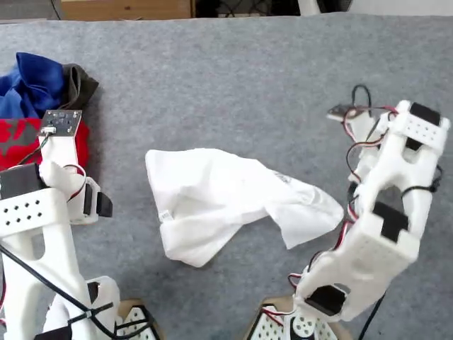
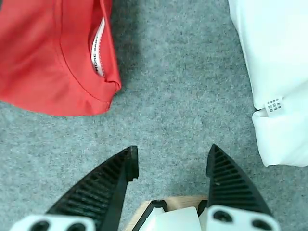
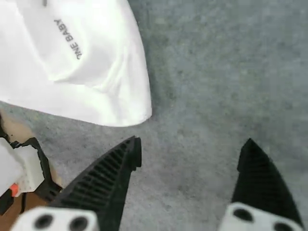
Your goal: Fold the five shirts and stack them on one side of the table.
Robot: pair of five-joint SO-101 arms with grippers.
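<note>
A crumpled white shirt (image 1: 226,202) lies in the middle of the grey table. At the left edge a red shirt (image 1: 21,138) sits in a pile with a blue shirt (image 1: 32,85) and a dark grey one (image 1: 79,83). My left arm (image 1: 64,177) stands beside the red shirt. My left gripper (image 2: 171,161) is open over bare cloth, with the red shirt (image 2: 53,57) to one side and the white shirt (image 2: 279,72) to the other. My right arm (image 1: 389,184) stands to the right of the white shirt. My right gripper (image 3: 192,149) is open and holds nothing, close to a corner of the white shirt (image 3: 72,57).
The grey felt table cover (image 1: 248,85) stretches bare across the back and right. A wooden board (image 1: 127,7) lies beyond the far edge. Both arm bases (image 1: 297,326) stand at the near edge.
</note>
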